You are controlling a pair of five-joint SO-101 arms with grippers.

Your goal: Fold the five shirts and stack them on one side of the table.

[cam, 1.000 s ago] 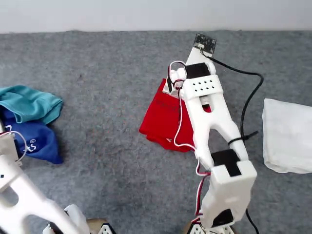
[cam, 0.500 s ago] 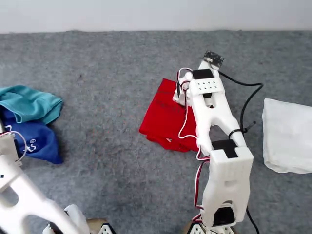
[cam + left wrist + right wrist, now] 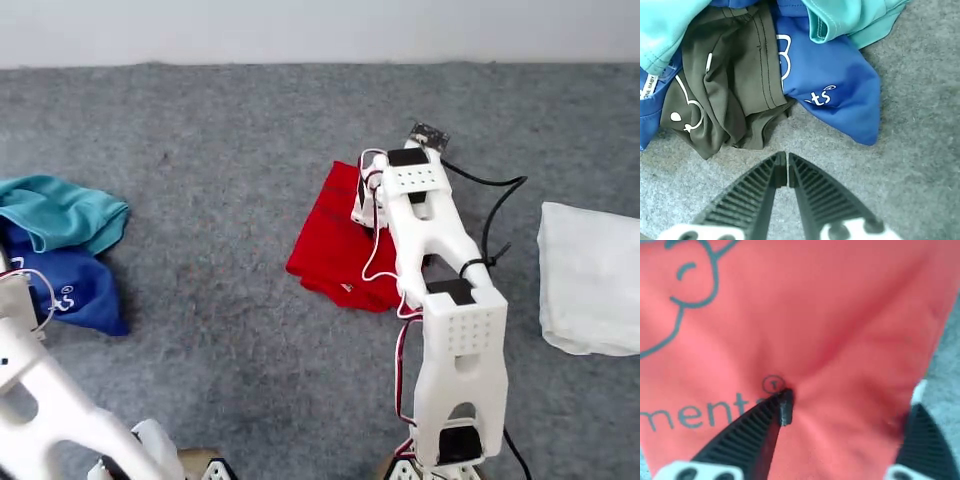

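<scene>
The red shirt [image 3: 330, 240] lay folded near the middle of the table [image 3: 200, 140], a rough oblong set askew. Its visible long edge slanted from the far corner toward the near left, so the long axis seemed to run away from the arms at a tilt. Its right part was hidden under the right arm [image 3: 440, 270], so the full outline could not be made out. In the right wrist view the right claw [image 3: 851, 410] stood wide over this shirt. One fingertip [image 3: 784, 407] pressed into the cloth where creases spread outward, beside a dark line drawing and some lettering. The other finger was partly cut off by the picture's edge, and whether it touched the cloth could not be told.

The white shirt [image 3: 590, 275] lay folded well apart to the right, its long axis running far to near and its right side cut off by the frame. At the left edge the teal shirt [image 3: 60, 210] lay crumpled on the blue shirt [image 3: 75, 290], both cut off. The left wrist view showed an olive shirt [image 3: 725, 100] bunched partly under the teal one and against the blue. The left claw [image 3: 787, 170] was closed on nothing, its tips together over bare table just beside the olive shirt. The left arm [image 3: 40, 410] sat at the near left corner.
</scene>
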